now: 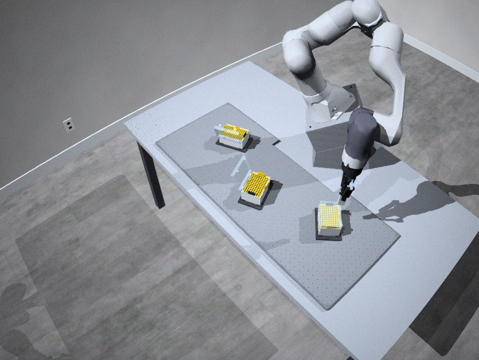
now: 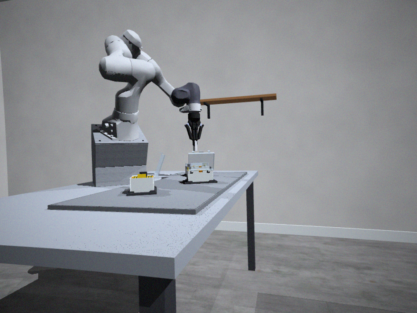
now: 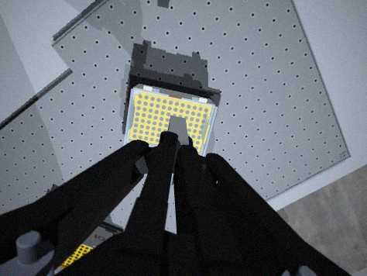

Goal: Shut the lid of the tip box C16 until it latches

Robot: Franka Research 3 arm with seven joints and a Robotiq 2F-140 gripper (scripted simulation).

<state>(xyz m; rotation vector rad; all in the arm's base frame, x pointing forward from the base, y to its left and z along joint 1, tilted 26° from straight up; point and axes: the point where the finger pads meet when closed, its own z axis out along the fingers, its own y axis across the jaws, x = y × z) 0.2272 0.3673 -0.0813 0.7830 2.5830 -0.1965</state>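
Observation:
Three white tip boxes with yellow inserts stand on dark holder plates on the perforated board. The ID stickers are too small to read. My gripper (image 1: pixel 343 197) is shut and empty, pointing down at the box nearest the table's right end (image 1: pixel 329 219). Its clear lid (image 2: pixel 201 157) is lowered flat over the insert, and my fingertips (image 2: pixel 194 147) rest at the lid's upper edge. In the wrist view my fingertips (image 3: pixel 176 137) are over the same box. The middle box (image 1: pixel 255 186) has its lid (image 1: pixel 240 170) standing open. The far box (image 1: pixel 233 135) is open too.
The grey perforated board (image 1: pixel 271 193) covers the table's middle. The robot's grey pedestal (image 2: pixel 119 158) stands behind the boxes. A wooden shelf (image 2: pixel 239 98) hangs on the wall beyond the gripper.

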